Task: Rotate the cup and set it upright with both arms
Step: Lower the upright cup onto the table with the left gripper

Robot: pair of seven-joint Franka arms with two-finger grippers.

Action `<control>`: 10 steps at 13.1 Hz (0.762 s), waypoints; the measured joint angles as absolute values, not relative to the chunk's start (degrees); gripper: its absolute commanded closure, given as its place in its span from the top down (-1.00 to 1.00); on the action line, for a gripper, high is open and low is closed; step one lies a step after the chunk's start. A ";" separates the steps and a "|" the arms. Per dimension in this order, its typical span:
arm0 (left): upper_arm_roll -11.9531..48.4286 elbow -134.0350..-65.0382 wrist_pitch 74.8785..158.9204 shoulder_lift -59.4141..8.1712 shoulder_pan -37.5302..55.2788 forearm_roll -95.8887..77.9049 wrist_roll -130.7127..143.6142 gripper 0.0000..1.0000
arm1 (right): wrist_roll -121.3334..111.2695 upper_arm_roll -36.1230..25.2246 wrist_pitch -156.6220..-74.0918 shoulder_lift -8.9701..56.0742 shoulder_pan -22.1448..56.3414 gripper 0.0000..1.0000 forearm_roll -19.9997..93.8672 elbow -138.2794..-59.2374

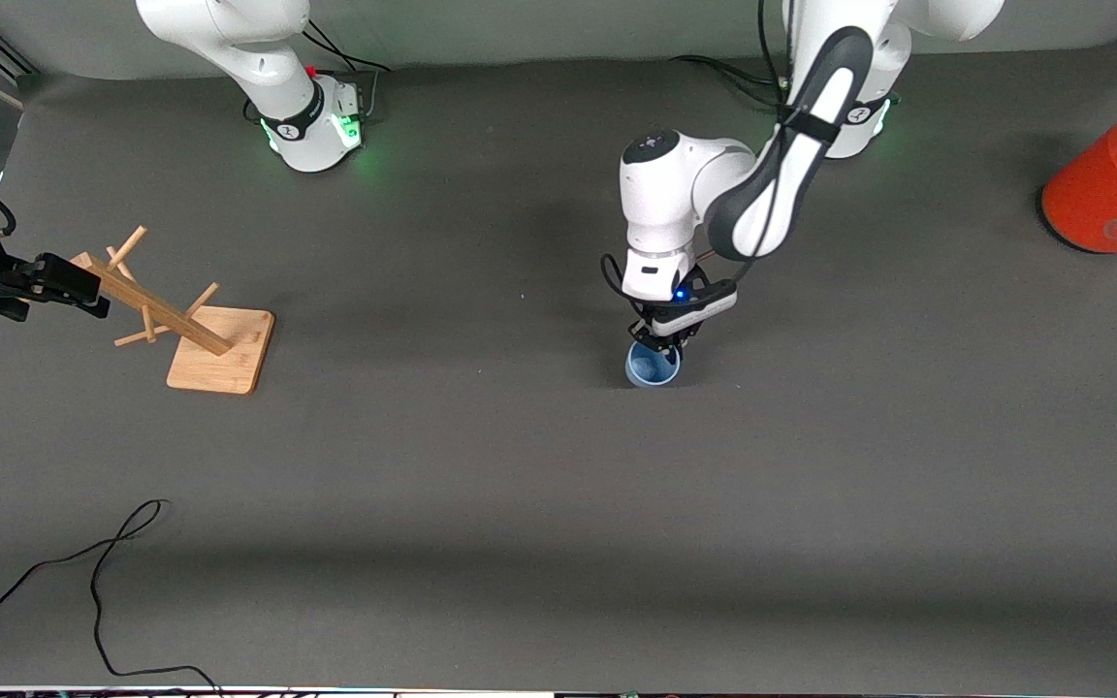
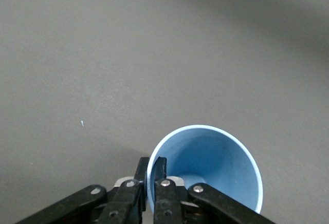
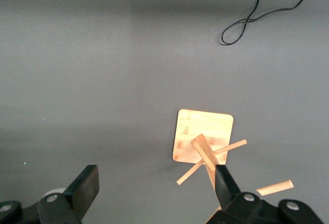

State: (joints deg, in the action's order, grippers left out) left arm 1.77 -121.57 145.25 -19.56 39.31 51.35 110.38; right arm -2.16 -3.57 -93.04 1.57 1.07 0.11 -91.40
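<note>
The light-blue cup is at the middle of the table with its mouth facing up. My left gripper comes down on it from above and is shut on its rim. In the left wrist view one finger is inside the cup and the other presses the outside of the wall, so the left gripper pinches the rim. My right gripper hangs open and holds nothing, over the right arm's end of the table, next to a wooden rack. Its fingers stand wide apart in the right wrist view.
A wooden peg rack on a square base stands under the right gripper. A large orange cylinder with a grey top lies at the left arm's end. A black cable curls near the front edge.
</note>
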 measured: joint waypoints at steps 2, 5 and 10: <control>1.77 -121.55 143.94 -20.69 40.45 52.96 112.48 0.01 | -2.16 -3.60 -92.92 1.57 1.07 1.00 0.11 -91.41; 1.75 -121.05 143.24 -21.13 41.16 53.20 113.01 1.00 | -2.16 -3.64 -92.23 1.57 1.07 1.00 0.11 -91.41; 1.05 -116.23 140.10 -19.73 40.52 47.50 107.58 1.00 | -2.16 -3.65 -92.17 1.57 1.07 1.00 0.11 -91.42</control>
